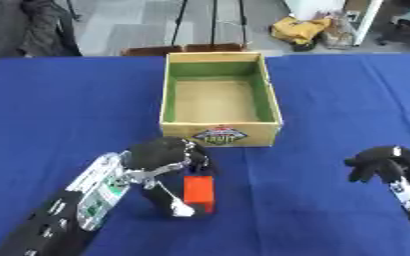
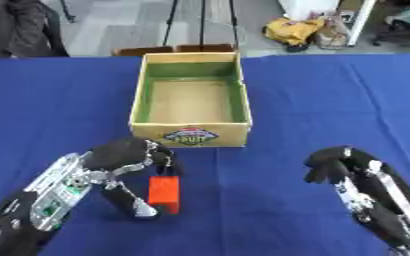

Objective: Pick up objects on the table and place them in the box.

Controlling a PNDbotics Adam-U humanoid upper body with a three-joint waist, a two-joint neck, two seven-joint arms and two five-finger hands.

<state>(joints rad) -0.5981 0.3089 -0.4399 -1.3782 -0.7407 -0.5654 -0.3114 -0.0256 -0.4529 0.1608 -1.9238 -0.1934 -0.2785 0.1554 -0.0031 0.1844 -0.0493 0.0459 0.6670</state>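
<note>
A small orange-red block [image 1: 200,192] stands upright on the blue tablecloth, just in front of the box. My left hand [image 1: 162,155] is over it, with the thumb low on the block's left and the fingers curled onto its top edge, not pinching it. The open wooden box [image 1: 219,130], green inside with a diamond-shaped logo on its front wall, sits mid-table and holds nothing I can see. My right hand [image 2: 331,165] hovers at the right above the cloth, fingers curled and holding nothing.
The blue tablecloth [image 1: 331,100] covers the whole table. Beyond the far edge are tripod legs, a yellow bag [image 1: 300,29] on the floor and a dark chair at the upper left.
</note>
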